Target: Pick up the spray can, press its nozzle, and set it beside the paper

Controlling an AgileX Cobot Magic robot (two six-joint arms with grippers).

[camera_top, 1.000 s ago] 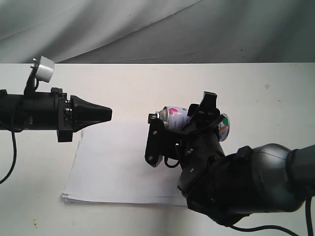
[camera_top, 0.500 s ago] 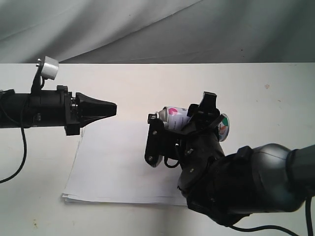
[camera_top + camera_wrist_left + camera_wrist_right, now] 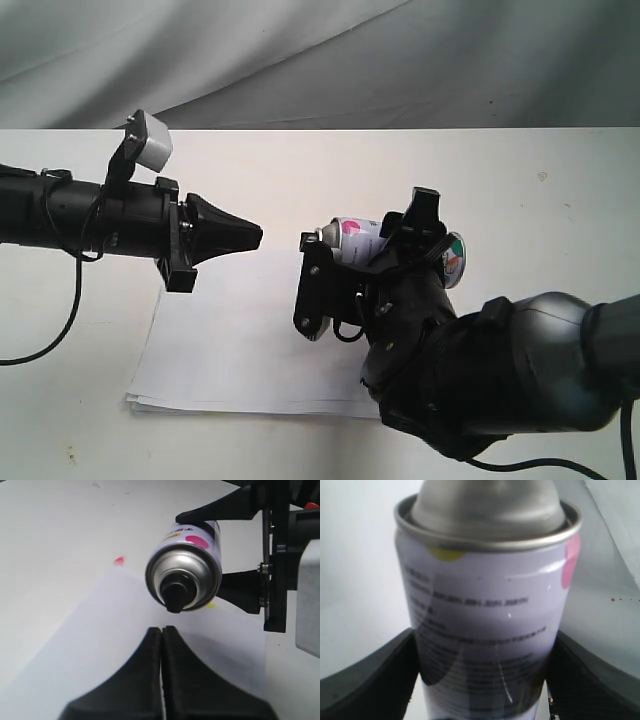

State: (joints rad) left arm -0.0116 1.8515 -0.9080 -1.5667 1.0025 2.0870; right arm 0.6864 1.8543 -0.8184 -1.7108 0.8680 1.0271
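The right jaws are clamped on the one spray can [image 3: 350, 236], a black finger on each side of its silver, white-labelled body [image 3: 485, 610]. The left jaws are pressed together, their two black fingers meeting along a thin seam into a single pointed tip.

The can lies on its side in that grip, over the far right corner of the paper [image 3: 230, 340], its top end turned toward the left arm [image 3: 80, 215]. Its one nozzle [image 3: 175, 596], a small black button in the middle of the silver dome, faces the closed left jaws head on. In the exterior view the tip stops short of the can, with a clear gap of white tabletop [image 3: 300, 170] and paper between them, so nothing touches the nozzle.

There is a single stack of paper, its sheet edges showing slightly fanned along the near side. The left wrist view shows one pink speck [image 3: 119, 560] at a corner of the paper and one small yellow tab [image 3: 212, 605] just under the can. Several coloured dots mark the label.

Two arms are in view; the right arm [image 3: 520, 360] bulks over the paper's near right corner.
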